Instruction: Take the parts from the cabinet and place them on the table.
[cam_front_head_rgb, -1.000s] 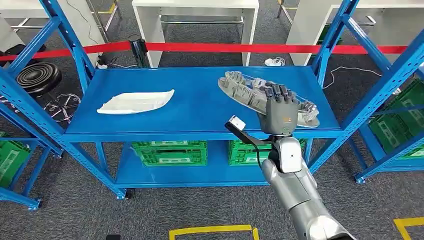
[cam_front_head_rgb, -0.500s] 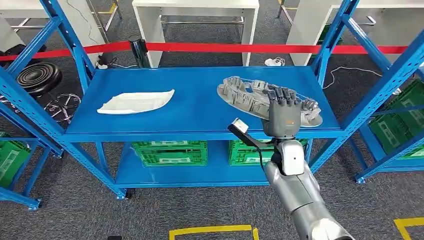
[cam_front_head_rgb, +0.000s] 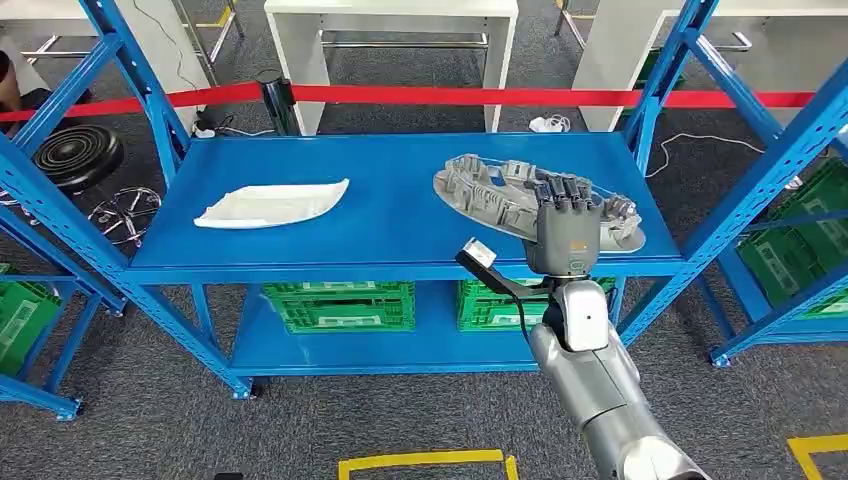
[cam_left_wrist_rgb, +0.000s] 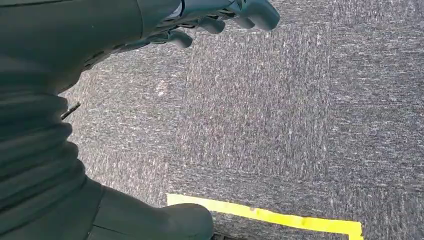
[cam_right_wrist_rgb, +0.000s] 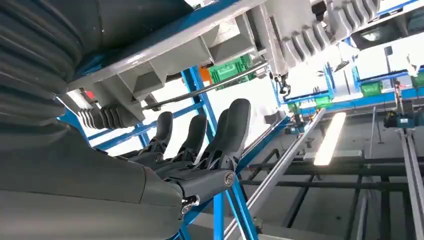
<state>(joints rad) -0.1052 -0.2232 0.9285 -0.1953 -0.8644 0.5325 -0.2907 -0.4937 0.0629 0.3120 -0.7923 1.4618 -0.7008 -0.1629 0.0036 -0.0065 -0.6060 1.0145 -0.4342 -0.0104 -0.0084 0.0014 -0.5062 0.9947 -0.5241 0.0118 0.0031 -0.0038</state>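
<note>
Blue shelf (cam_front_head_rgb: 400, 215) bears two parts: grey (cam_front_head_rgb: 500, 190), white (cam_front_head_rgb: 270, 203).

The right arm (cam_front_head_rgb: 600, 390) is a polished silver tube in rounded segments, with a black cable looping beside the wrist and a small white-faced camera block on a dark bracket. The right hand (cam_front_head_rgb: 566, 228) has a grey back with a small orange mark and dark ribbed fingers (cam_front_head_rgb: 562, 188). The left hand (cam_left_wrist_rgb: 220, 17) is dark grey with rounded fingertips.
</note>
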